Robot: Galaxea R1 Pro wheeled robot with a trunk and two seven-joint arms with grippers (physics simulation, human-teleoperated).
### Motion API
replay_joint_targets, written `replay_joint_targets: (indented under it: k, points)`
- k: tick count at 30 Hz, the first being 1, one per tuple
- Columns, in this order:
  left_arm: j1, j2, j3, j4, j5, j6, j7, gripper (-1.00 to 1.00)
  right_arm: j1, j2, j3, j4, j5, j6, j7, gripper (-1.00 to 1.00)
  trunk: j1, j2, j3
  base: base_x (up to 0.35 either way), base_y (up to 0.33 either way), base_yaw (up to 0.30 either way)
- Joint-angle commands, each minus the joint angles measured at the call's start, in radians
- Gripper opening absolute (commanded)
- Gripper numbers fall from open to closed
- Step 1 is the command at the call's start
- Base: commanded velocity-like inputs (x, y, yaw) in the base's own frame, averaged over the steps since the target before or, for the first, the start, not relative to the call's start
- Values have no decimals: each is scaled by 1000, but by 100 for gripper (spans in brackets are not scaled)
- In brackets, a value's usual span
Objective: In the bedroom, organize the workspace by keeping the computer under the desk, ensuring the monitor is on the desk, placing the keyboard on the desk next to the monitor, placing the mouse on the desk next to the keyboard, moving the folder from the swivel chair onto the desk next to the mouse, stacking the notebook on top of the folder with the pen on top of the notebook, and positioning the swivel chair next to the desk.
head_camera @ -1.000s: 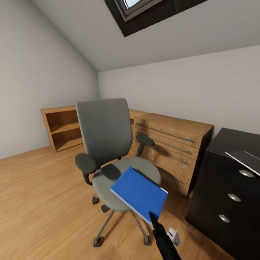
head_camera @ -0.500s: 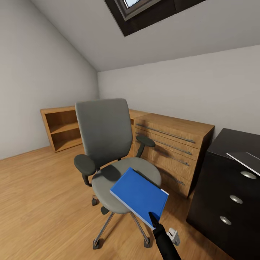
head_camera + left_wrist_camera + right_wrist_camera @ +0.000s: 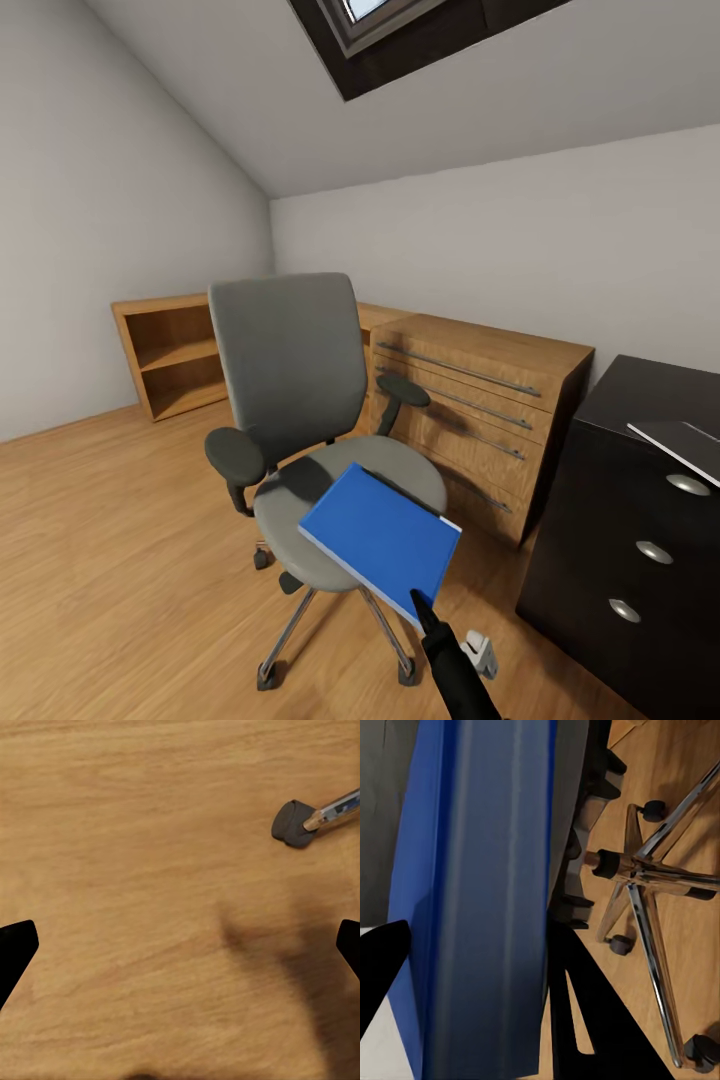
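The swivel chair (image 3: 290, 400), with grey seat and back, stands mid-room, facing me. The bright blue folder (image 3: 380, 540) hangs tilted just above the front of the chair's seat. My right gripper (image 3: 420, 600) is shut on the folder's near edge. In the right wrist view the folder's spine (image 3: 480, 892) runs between the two black fingers (image 3: 379, 967), with the chair's chrome base (image 3: 652, 877) behind. The black drawer cabinet (image 3: 640, 400) with silver knobs stands at right, and a thin grey folder (image 3: 680, 445) lies on its top. My left gripper (image 3: 180, 952) is open over the wooden floor.
A light wooden dresser (image 3: 480, 400) with bar handles stands behind the chair, against the wall. A low open shelf (image 3: 170, 355) sits in the far left corner. A chair castor (image 3: 292, 823) shows near the left gripper. A small pale part of my right gripper shows by the drawer cabinet.
The folder and the right gripper have edged slightly left over the seat. The view itself has shifted a little. The chair stays where it was.
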Motion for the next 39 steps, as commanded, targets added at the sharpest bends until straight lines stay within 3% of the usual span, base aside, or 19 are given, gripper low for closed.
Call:
replay_joint_targets:
  k: [1, 7, 15, 26, 29, 39]
  points:
    - [0, 0, -1, -2, 10, 5, 6, 100, 0, 0, 0, 0, -10, 2, 3, -100, 0, 0, -1, 0, 0, 0]
    - [0, 1, -1, -2, 10, 5, 5, 100, 0, 0, 0, 0, -9, 2, 4, -100, 0, 0, -1, 0, 0, 0]
    - [0, 1, -1, -2, 10, 5, 6, 100, 0, -2, 0, -3, -8, 1, 9, -100, -4, 2, 30, 0, 0, 0]
    - [0, 0, 0, -2, 12, 5, 6, 100, 2, -9, -4, -131, -7, -3, 10, -100, -46, 79, 65, 0, 0, 0]
    - [0, -1, 0, -2, 12, 5, 6, 100, 7, -10, -4, -215, -4, -4, 6, -100, -57, 100, 74, 0, 0, 0]
    - [0, -1, -1, -2, 12, 5, 5, 100, 20, -11, -4, -291, 42, -5, 6, -100, -96, 170, 105, -197, 0, 0]
